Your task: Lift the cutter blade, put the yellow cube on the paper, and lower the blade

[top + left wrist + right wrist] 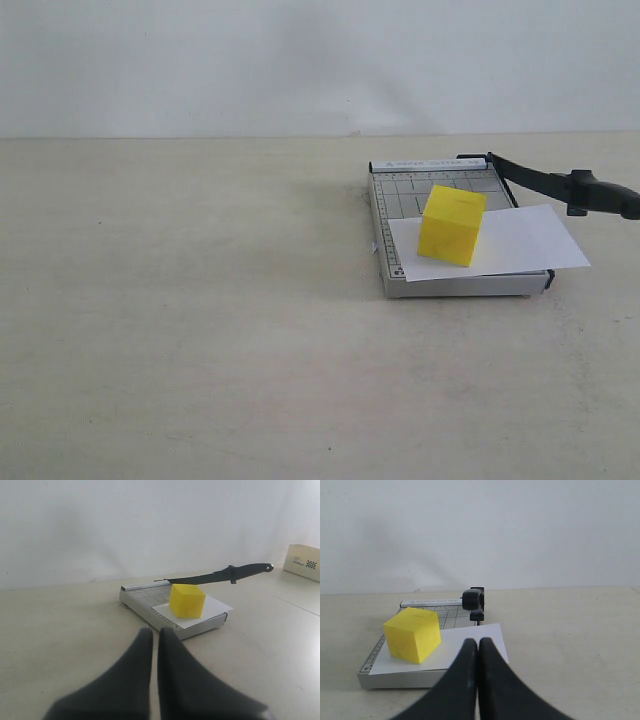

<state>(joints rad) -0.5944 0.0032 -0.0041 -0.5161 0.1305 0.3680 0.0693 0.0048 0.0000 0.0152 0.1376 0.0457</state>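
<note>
Yellow and solid, the cube (452, 225) sits on the paper (530, 245). The paper lies across the grey cutter base (410, 190), and one edge hangs over the cutting side. The blade (530, 178) stands raised at a slant from its hinge at the back corner, with its handle (605, 195) out beyond the paper's overhang. Both tools are well apart from the cutter and touch nothing. The left tool (154, 632) has its fingers pressed together, and so does the right tool (478, 642).

Only lowering the blade seems left, and that is where trouble could come. A tool pressed shut can only push down on the handle, which is thick and rounded, so it may slip off and let the blade drop hard. A hard drop could jolt the light base across the smooth counter (200, 340) or shake the cube off the sheet. The cube looks clear of the cutting edge, but from these angles I cannot be sure of the gap. If a corner does reach the edge, the blade would jam on it. The overhanging strip will likely be sheared, and the loose sheet may drag sideways.

The cube has plain matte faces and crisp edges. The paper is thin, white and flat. The base is a printed grid board with a ruler along its side. The blade is a long, thin black lever. The counter is pale and faintly speckled.
</note>
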